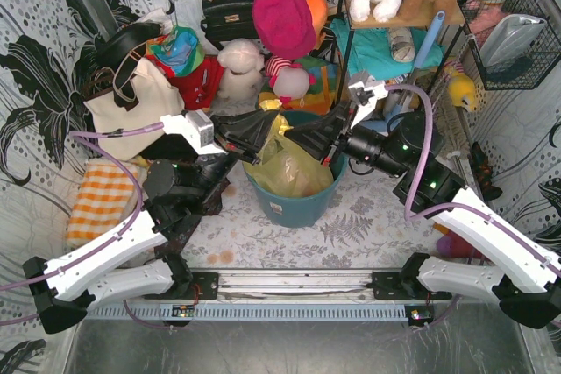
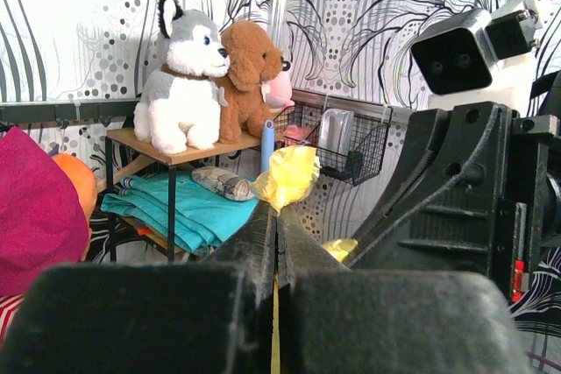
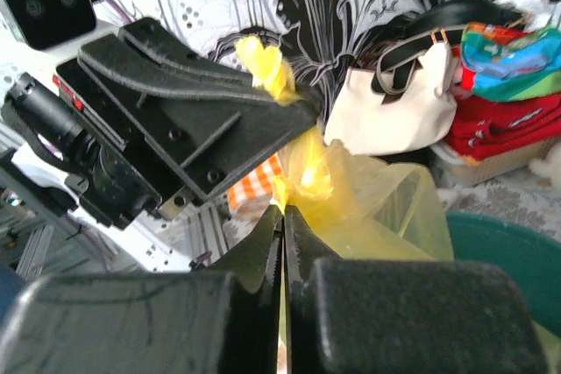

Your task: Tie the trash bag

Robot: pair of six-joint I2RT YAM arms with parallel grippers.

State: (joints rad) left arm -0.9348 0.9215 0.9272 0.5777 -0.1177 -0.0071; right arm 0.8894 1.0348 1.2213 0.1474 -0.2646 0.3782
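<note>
The yellow-green trash bag (image 1: 292, 171) sits in the teal bucket (image 1: 294, 208), its top gathered upward at the centre. My left gripper (image 1: 266, 139) is shut on a strip of the bag's top from the left. In the left wrist view (image 2: 276, 214) a yellow tuft (image 2: 289, 176) sticks out past the tips. My right gripper (image 1: 292, 136) is shut on the bag's top from the right. In the right wrist view (image 3: 282, 209) plastic (image 3: 377, 203) bunches just beyond its tips. The two grippers' tips nearly touch above the bucket.
A cream tote (image 1: 131, 102) stands at the back left, with an orange checked cloth (image 1: 101, 199) in front of it. Plush toys (image 1: 285, 32) and a shelf (image 1: 394, 19) crowd the back. A wire basket (image 1: 513, 41) hangs on the right wall.
</note>
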